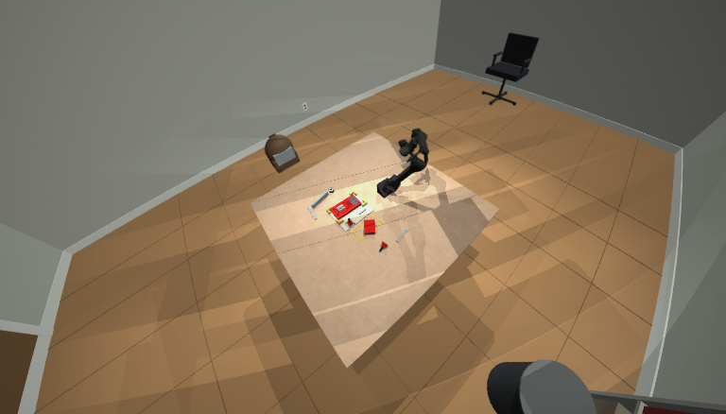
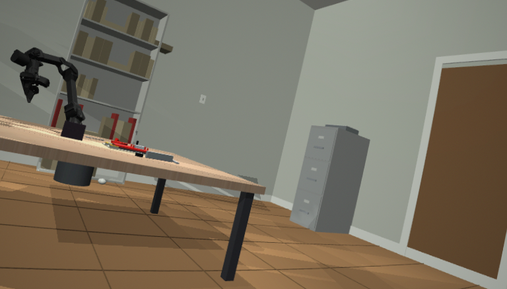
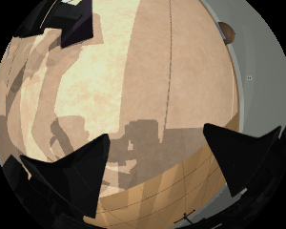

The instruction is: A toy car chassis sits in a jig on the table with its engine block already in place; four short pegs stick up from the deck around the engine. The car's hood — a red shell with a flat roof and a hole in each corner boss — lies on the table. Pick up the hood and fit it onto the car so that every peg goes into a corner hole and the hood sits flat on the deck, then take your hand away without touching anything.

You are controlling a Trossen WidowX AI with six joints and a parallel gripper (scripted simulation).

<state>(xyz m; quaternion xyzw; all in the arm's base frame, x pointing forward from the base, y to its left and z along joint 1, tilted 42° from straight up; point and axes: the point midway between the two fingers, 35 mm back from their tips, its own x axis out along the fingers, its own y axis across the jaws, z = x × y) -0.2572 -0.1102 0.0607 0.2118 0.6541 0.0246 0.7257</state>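
The red car chassis (image 1: 345,206) (image 2: 129,146) sits in the jig with yellow corner brackets, with the grey engine block (image 1: 340,208) on its deck. The pegs are too small to make out. The red hood (image 1: 369,226) lies on the table, partly inside a yellow marked outline, beside the jig's white board in the top view; I cannot tell it apart in the exterior view. My gripper (image 1: 404,146) (image 2: 29,100) (image 3: 158,134) is open and empty, high above the table on the far side of the arm's base from the chassis and hood.
A long grey tool (image 1: 319,198) (image 2: 159,156) lies beside the jig. A red and black piece (image 1: 349,222) is at the white board, another (image 1: 383,246) lies beyond the hood, and a small grey tool (image 1: 402,234) lies to its right. The arm's base (image 1: 386,187) (image 2: 73,130) stands near the chassis.
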